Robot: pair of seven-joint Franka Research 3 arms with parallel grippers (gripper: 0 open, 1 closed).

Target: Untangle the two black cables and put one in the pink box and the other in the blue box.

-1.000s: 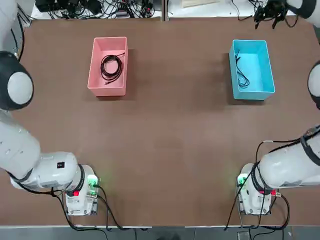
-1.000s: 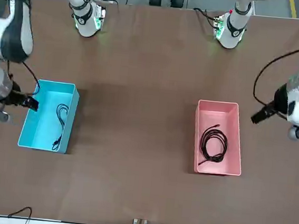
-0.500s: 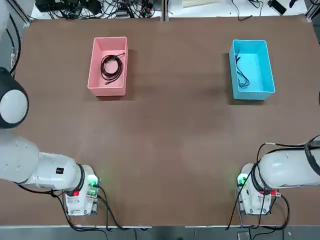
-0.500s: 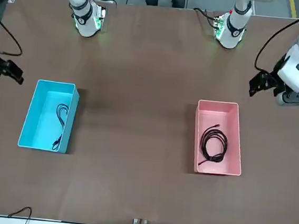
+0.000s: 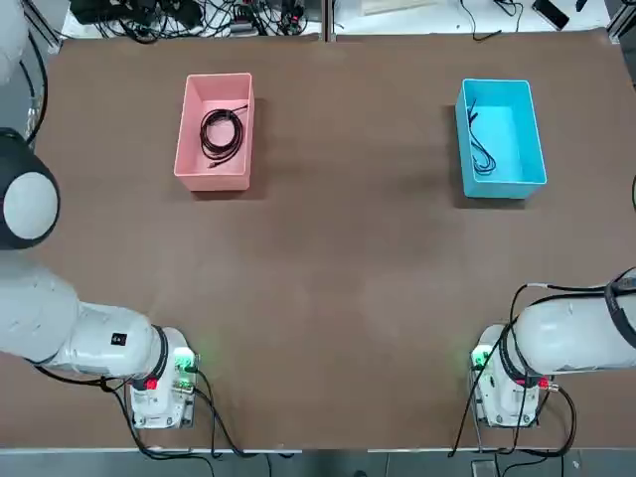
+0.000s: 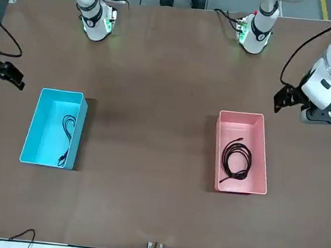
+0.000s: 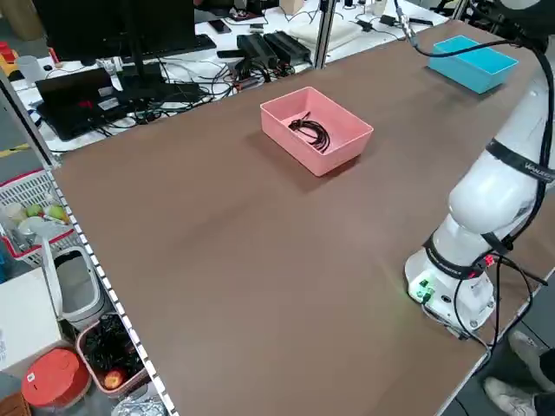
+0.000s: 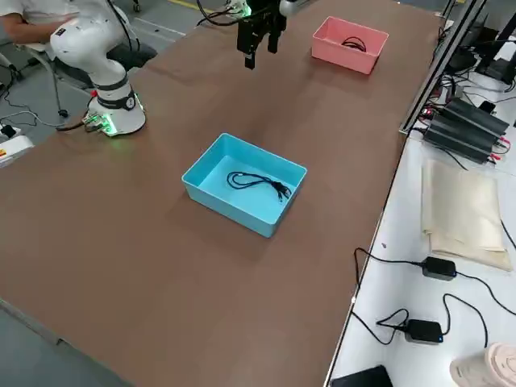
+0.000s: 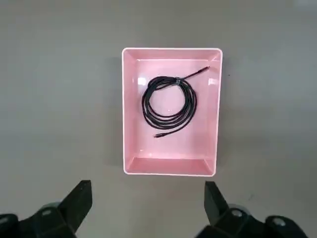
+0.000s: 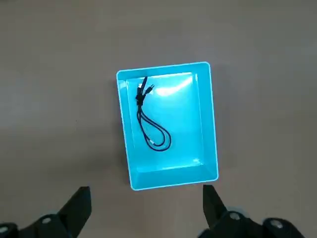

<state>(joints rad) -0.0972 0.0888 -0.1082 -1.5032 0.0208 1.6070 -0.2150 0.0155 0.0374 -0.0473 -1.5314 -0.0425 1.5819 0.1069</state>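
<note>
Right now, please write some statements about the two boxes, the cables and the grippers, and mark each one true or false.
1. One black cable lies coiled in the pink box. True.
2. The second black cable is on the table, outside the blue box. False: it lies inside that box.
3. The left gripper is open and holds nothing. True.
4. The right gripper is shut on a cable. False: it is open and empty.
5. The two cables are tangled together. False: they lie apart, in separate boxes.

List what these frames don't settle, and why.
- Cable in pink box: strand count; loops overlap, left wrist view.
- Cable in blue box: its upper end's plug type; too small, right wrist view.
- Right end effector: cut off by the top view's edge.
- Person: head cut off, right side view.
</note>
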